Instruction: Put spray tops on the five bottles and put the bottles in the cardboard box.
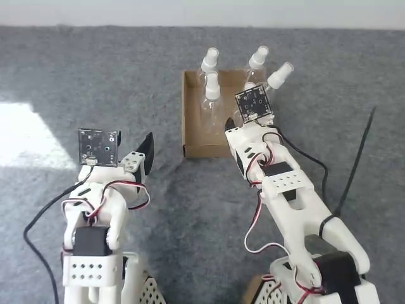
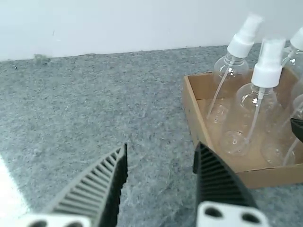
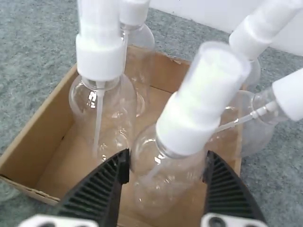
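Note:
The cardboard box [image 1: 190, 120] sits on the grey carpet at the middle back and holds several clear bottles with white spray tops [image 1: 212, 85]. My right gripper [image 1: 239, 130] hangs over the box's front right part. In the right wrist view it [image 3: 165, 170] is part open around a tilted bottle [image 3: 184, 127], one finger on each side of the body. Another capped bottle [image 3: 102, 94] stands beside it in the box [image 3: 42, 156]. My left gripper [image 1: 140, 158] is open above bare carpet to the box's left, and the left wrist view [image 2: 161, 161] shows nothing between its fingers.
A bright patch of light [image 1: 28, 136] lies on the carpet at the left. A thin black strap [image 1: 357, 155] sticks up to the right of the right arm. Cables trail from both arms near the front edge. A white wall [image 2: 118, 23] borders the carpet.

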